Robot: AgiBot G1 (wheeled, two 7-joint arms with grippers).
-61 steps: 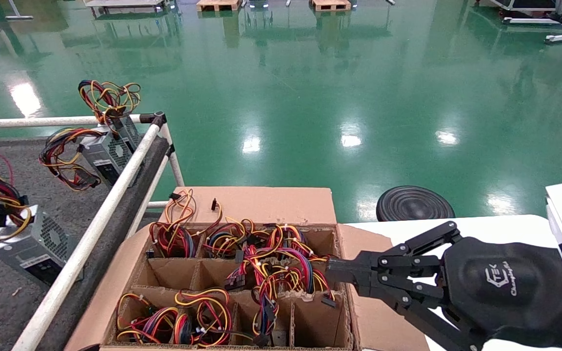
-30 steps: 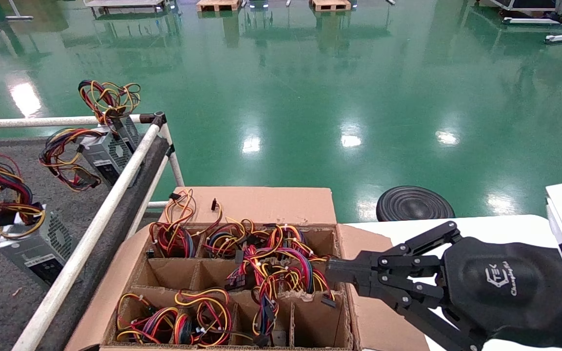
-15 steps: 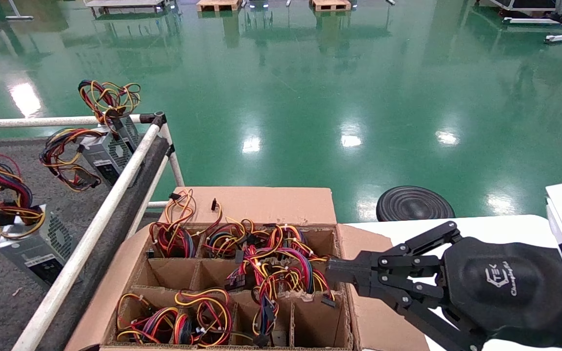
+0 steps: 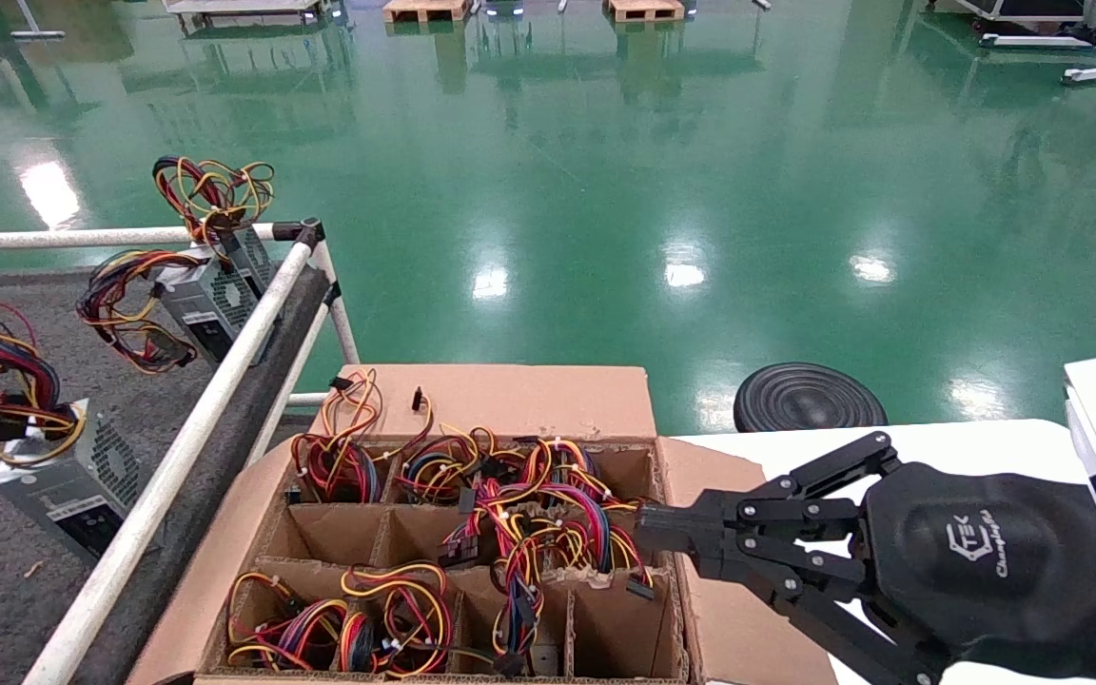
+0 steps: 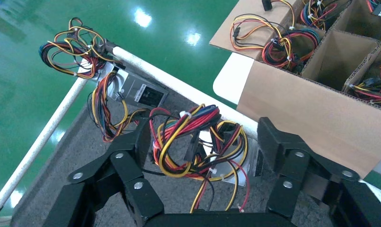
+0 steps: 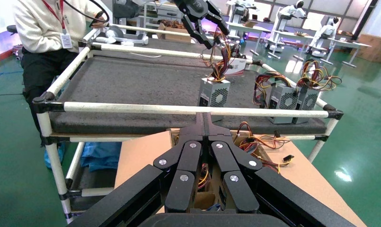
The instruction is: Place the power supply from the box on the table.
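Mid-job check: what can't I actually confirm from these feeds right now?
- Head view: the left gripper is beyond the left edge. Only the wrist views show it, open over the power supply.
- Left wrist view: the wire bundle covers the supply's case, and contact with the fingers is unclear.
- Head view: wires hide what the box cells contain, and the bottom edge cuts off its near row.
- Right wrist view: the shut right gripper blocks the box.

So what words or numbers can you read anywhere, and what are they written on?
"TEK": white letters beside a logo on the black body of the right tool, which hangs over the box.
A slanted line under it starts like "Champ"; the rest is too small.
The badge on the person by the table: too blurred.
Nothing else is readable.
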